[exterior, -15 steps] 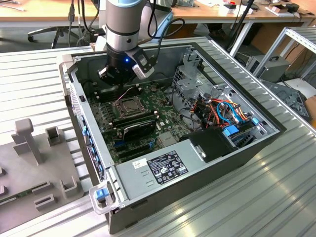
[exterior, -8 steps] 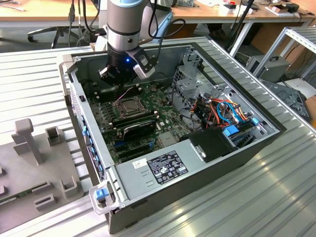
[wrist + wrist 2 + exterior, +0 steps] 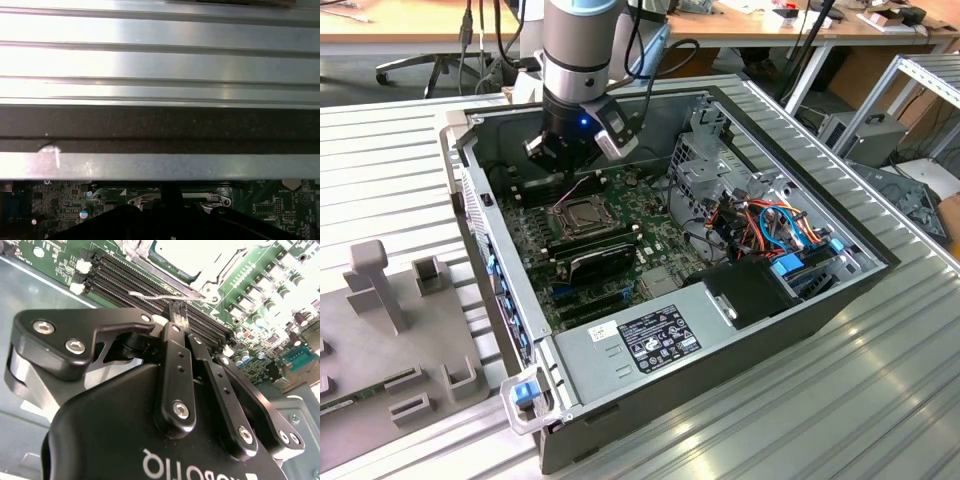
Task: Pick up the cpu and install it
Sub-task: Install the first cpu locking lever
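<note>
Gripper (image 3: 566,176) hangs from the arm (image 3: 578,45) inside the open case (image 3: 790,310), upper left of centre in the exterior view, tips down close over the board (image 3: 655,250). In the second wrist view the gripper (image 3: 177,310) has its fingers (image 3: 176,322) pressed together. The tips meet at the thin wire lever (image 3: 150,294) that runs along the socket edge; whether they touch it or sit just clear, cannot tell.

The cpu (image 3: 182,252) is a pale flat square lying within the metal frame of the socket (image 3: 212,277). In the exterior view the cpu (image 3: 582,213) reads as a dark grey square inside the socket (image 3: 604,224), just below the gripper. Black memory sticks (image 3: 592,246) lie just beneath the socket in that view. Empty slots (image 3: 125,275) run beside the lever.
</note>
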Action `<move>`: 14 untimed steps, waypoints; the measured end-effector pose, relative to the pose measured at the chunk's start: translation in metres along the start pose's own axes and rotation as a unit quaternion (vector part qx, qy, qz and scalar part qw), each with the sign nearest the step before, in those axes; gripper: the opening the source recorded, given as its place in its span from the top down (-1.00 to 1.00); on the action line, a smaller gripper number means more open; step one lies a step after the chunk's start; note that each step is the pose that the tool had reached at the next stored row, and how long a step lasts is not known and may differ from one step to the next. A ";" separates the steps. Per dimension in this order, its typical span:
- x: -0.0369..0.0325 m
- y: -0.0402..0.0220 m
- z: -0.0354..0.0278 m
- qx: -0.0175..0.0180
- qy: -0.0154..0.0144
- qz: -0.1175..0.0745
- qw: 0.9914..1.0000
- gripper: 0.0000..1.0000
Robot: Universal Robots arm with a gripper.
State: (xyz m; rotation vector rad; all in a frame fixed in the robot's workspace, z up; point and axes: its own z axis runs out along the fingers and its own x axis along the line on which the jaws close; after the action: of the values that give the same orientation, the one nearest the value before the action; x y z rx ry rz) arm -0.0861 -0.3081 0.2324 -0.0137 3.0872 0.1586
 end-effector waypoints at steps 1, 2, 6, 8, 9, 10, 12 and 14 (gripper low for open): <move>0.0000 -0.0001 0.0005 0.000 0.000 0.001 1.000 0.79; 0.0001 -0.0001 0.0006 0.000 0.000 0.001 1.000 0.79; -0.0013 -0.0015 0.0006 0.000 0.000 0.001 1.000 0.79; -0.0033 -0.0016 0.0008 0.000 0.001 0.001 1.000 0.79; -0.0038 -0.0015 0.0009 0.000 0.001 0.001 1.000 0.79; -0.0040 -0.0015 0.0010 0.000 0.001 0.001 1.000 0.79; -0.0050 -0.0014 0.0015 0.000 0.001 0.001 1.000 0.79; -0.0058 -0.0013 0.0021 0.000 0.001 0.001 1.000 0.79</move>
State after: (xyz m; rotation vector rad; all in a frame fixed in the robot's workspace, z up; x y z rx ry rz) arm -0.0801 -0.3091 0.2304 -0.0094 3.0895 0.1599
